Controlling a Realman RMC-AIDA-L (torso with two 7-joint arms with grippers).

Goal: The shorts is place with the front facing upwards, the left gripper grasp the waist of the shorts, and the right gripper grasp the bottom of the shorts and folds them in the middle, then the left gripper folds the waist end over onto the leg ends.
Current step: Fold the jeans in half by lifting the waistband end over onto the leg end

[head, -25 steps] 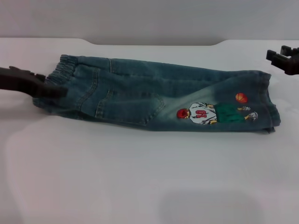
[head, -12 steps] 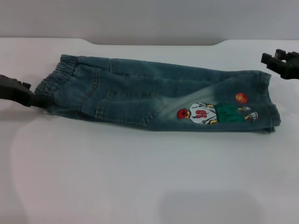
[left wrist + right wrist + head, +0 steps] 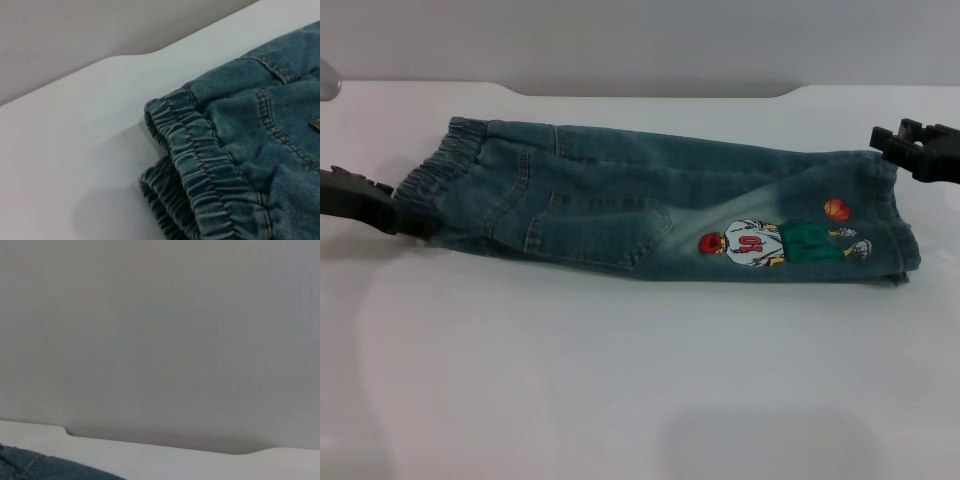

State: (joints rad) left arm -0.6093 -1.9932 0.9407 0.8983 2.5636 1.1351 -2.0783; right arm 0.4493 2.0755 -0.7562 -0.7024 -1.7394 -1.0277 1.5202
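We see the blue-green washed denim shorts (image 3: pixel 650 210) flat on white table (image 3: pixel 620 380); black tapered left gripper (image 3: pixel 390 213) at ruched elastic waist, black notched right gripper (image 3: pixel 882 142) above hems; finger state: cannot tell

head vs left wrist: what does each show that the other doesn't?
Head only: the shorts at full length, folded lengthwise, with the basketball-player embroidery, orange ball, patch pocket and leg ends; the left gripper at the waist end, the right gripper at the leg ends.

Left wrist only: a close view of the elastic waistband, its gathers and stitching, with a second waistband layer beneath.

Both: the denim waist end on the white table.
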